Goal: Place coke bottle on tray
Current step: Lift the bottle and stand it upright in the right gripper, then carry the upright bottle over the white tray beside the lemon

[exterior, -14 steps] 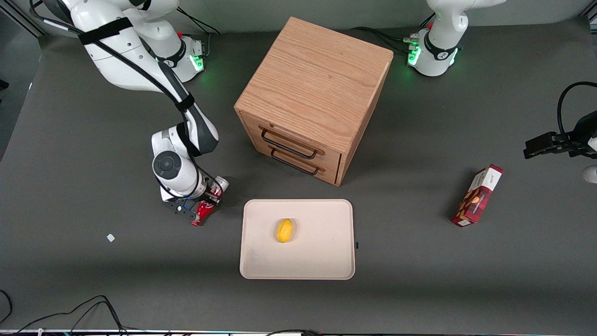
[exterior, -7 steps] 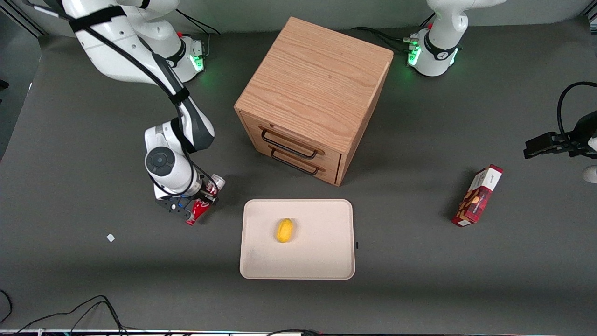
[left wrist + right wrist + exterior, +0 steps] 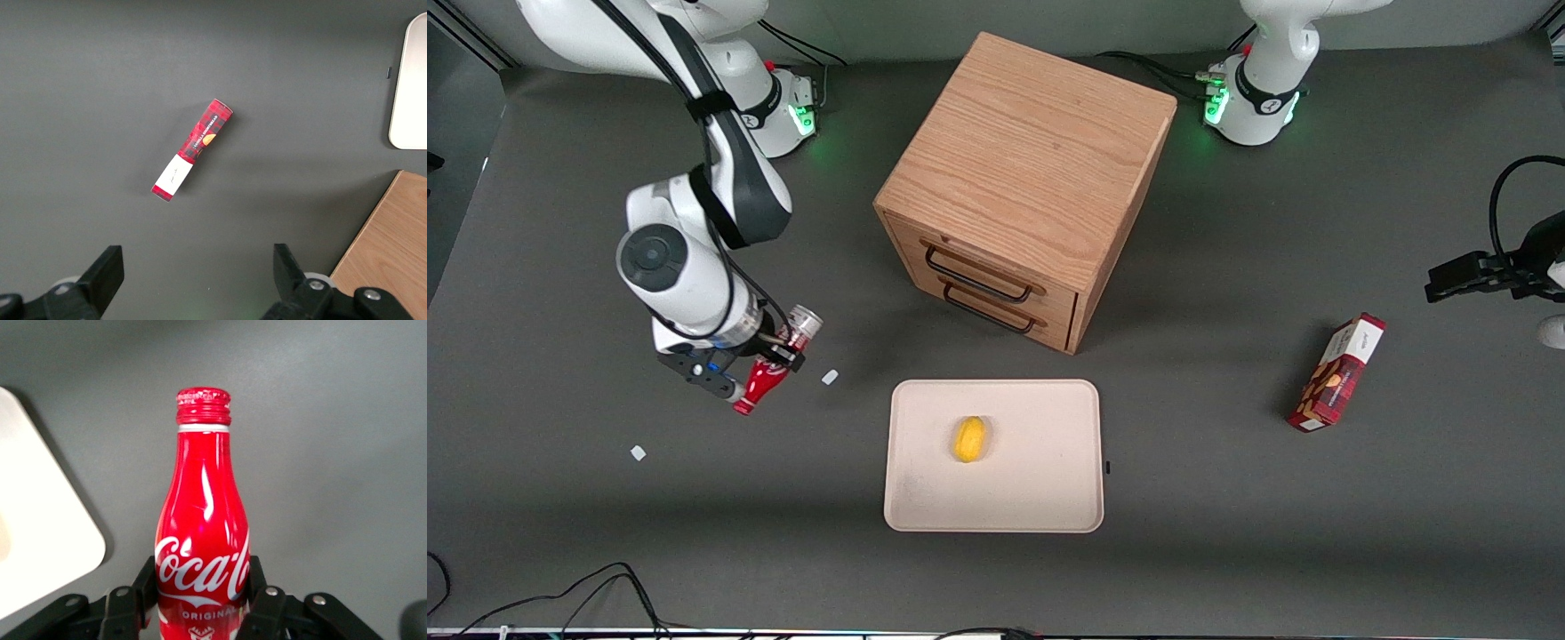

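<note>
The gripper (image 3: 758, 366), up off the table toward the working arm's end, is clamped on the coke bottle (image 3: 768, 371), so I'd carry it level over the tray (image 3: 1040, 498) and set it down clear of the yellow fruit (image 3: 969, 438).

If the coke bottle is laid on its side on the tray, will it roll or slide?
Probably yes: the coke bottle looks round and glossy, so it may roll. The tray has a low rim that should stop it. The gripper holds it, shut on its body.
</note>
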You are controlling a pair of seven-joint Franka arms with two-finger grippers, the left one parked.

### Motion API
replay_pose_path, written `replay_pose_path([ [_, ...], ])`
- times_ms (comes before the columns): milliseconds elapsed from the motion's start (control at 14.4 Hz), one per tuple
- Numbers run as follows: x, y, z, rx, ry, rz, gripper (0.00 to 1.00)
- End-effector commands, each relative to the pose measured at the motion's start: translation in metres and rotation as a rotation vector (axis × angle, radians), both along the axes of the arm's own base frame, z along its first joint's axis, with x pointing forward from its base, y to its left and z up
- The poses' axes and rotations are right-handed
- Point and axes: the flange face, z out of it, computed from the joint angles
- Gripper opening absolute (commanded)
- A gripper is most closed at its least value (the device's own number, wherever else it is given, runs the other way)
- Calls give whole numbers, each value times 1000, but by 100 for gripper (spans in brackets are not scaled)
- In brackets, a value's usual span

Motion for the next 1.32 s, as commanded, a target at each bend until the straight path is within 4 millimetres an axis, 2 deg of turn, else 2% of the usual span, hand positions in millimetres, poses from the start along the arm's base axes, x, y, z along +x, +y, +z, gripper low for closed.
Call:
replay_pose_path([
  [0, 3, -11, 67, 42, 53, 26, 0],
  [278, 12, -12, 142, 84, 51, 47, 0],
  [348, 18, -11, 153, 91, 28, 47, 0],
  [418, 25, -9, 153, 90, 37, 46, 0],
  [627, 66, 9, 131, 80, 64, 56, 0],
  [835, 107, 38, 83, 73, 92, 88, 0],
  [975, 126, 62, 45, 76, 80, 147, 0],
  [1044, 129, 80, 29, 74, 73, 198, 0],
  [1253, 141, 93, -21, 85, 43, 347, 0],
])
